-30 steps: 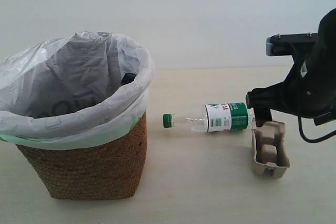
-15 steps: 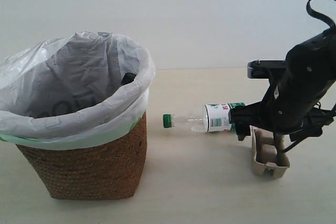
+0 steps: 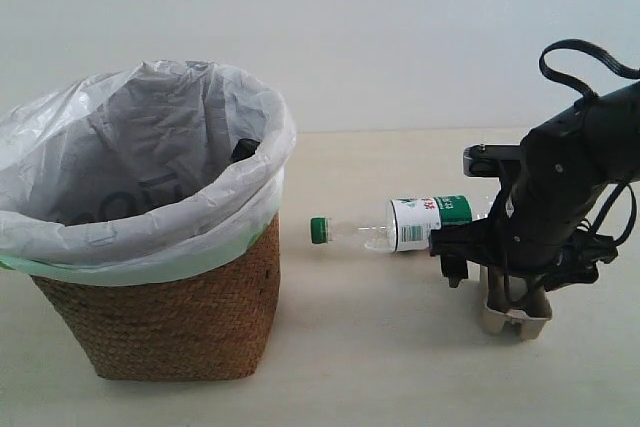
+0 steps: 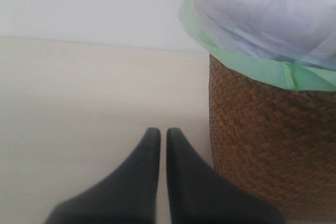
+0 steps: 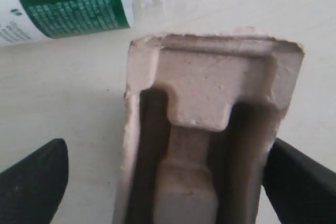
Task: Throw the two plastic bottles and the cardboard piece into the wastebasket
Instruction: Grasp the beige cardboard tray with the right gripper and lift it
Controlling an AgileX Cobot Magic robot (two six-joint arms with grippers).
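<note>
While left gripper [image 4: 160,132] sits jaws-together beside the wastebasket [image 4: 262,145], right gripper [image 5: 165,153], well apart from it, straddles cardboard piece [image 5: 210,93], jaws spread.

You have the right claw [image 5: 165,153] spread wide around the cardboard piece [image 5: 210,103]. One finger [image 5: 37,182] stands clear of its wall, and the other sits tight against the opposite side. Just beyond the piece, the green-labelled bottle [image 5: 79,3] lies on the desk [image 5: 63,93].
</note>
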